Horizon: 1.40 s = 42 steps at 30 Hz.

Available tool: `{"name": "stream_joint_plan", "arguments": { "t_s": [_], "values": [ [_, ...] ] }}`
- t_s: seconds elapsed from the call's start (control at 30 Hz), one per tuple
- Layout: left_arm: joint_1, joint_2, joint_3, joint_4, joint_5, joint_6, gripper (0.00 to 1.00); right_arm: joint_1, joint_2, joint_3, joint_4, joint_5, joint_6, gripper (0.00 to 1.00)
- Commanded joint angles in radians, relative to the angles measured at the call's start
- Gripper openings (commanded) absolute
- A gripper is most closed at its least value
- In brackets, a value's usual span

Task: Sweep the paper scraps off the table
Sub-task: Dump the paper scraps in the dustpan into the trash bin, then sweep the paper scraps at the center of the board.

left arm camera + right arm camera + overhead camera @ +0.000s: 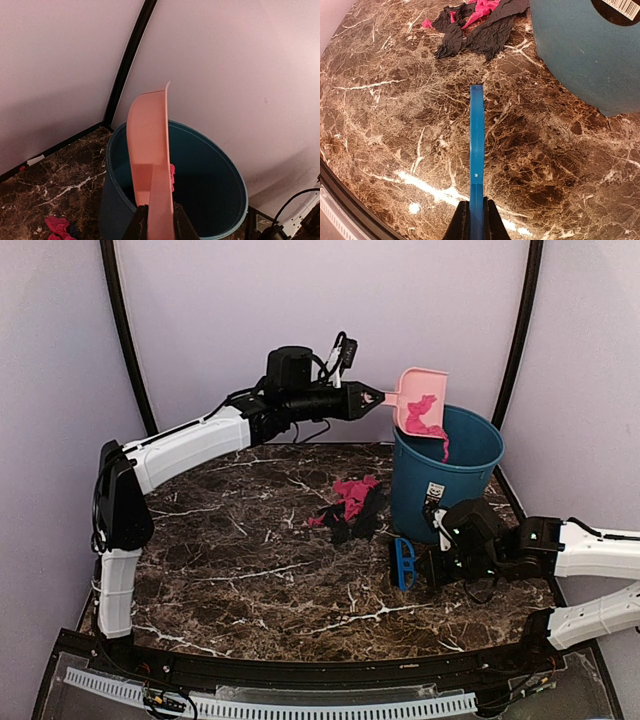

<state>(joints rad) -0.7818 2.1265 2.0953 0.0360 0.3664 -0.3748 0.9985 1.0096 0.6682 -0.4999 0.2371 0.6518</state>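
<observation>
Right tool [476, 207] clamped the brush [476, 140] with paper scraps [480, 30] lying ahead of it, left tool [159, 216] clamped the dustpan [147, 135] mid-dump over the bin [215, 175], so sweeping those looked due next.

Plain pale lilac walls [200, 300] closed in the desk [220, 560] behind it and on both sides. Two black struts [125, 340] rose from the desk's far corners along the wall seams, leaning outward toward the top. A white slotted strip [300, 705] ran below the desk's near rim. Soft, even light left faint shadows on the wall behind the desk.
</observation>
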Motion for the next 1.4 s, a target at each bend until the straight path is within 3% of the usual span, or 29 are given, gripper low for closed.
{"name": "stream_joint_plan", "arguments": {
  "t_s": [0.0, 0.37, 0.77, 0.9, 1.37],
  "values": [
    [-0.029, 0.001, 0.037, 0.036, -0.071, 0.217, 0.00, -0.008, -0.012, -0.007, 0.042, -0.004, -0.018, 0.00],
    [-0.096, 0.000, 0.047, 0.072, -0.154, 0.594, 0.00, -0.008, -0.047, -0.023, 0.080, -0.025, -0.044, 0.00],
    [-0.099, -0.128, -0.006, 0.107, -0.200, 0.555, 0.00, -0.008, -0.055, -0.033, 0.109, -0.059, -0.059, 0.00],
    [-0.099, -0.233, -0.118, 0.144, -0.255, 0.518, 0.00, -0.007, -0.076, -0.036, 0.131, -0.110, -0.069, 0.00],
    [-0.099, -0.674, -0.730, 0.332, -0.453, 0.383, 0.00, -0.007, -0.094, -0.035, 0.192, -0.154, -0.110, 0.00]
  ]
}}
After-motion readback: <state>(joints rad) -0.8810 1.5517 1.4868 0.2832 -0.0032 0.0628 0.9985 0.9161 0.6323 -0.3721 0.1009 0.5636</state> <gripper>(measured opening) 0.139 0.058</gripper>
